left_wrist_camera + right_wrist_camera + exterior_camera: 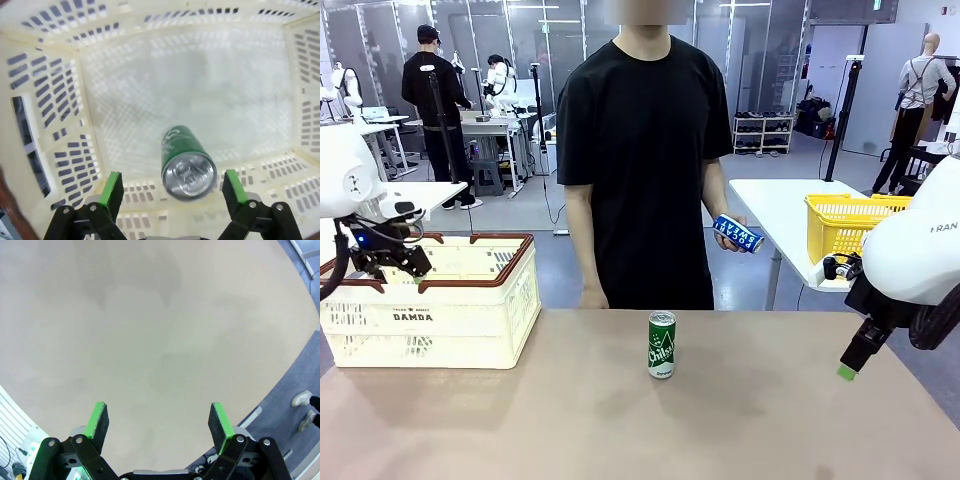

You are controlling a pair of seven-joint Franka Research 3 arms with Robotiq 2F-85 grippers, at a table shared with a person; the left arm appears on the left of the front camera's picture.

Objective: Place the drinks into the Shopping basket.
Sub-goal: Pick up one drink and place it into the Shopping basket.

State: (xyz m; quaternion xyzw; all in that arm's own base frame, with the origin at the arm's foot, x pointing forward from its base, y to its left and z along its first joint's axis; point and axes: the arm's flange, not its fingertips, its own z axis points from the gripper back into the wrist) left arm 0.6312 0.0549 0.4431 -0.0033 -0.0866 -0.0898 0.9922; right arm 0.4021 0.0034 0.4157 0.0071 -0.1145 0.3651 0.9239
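The cream-white Shopping basket [440, 305] with a reddish-brown rim stands at the table's left. My left gripper [382, 262] hovers over it, open. In the left wrist view a green can [186, 162] is on the basket floor below the spread green pads [111, 188], free of them. A second green can [662, 344] stands upright at mid-table. The person holds a blue can [738, 233] in one hand. My right gripper [848, 365] hangs open over the table's right side, nothing between its pads [98, 421].
The person in black stands at the far table edge behind the upright can. A yellow mesh basket [850, 220] sits on a white side table at the back right. Bare tabletop [160, 330] lies under my right gripper.
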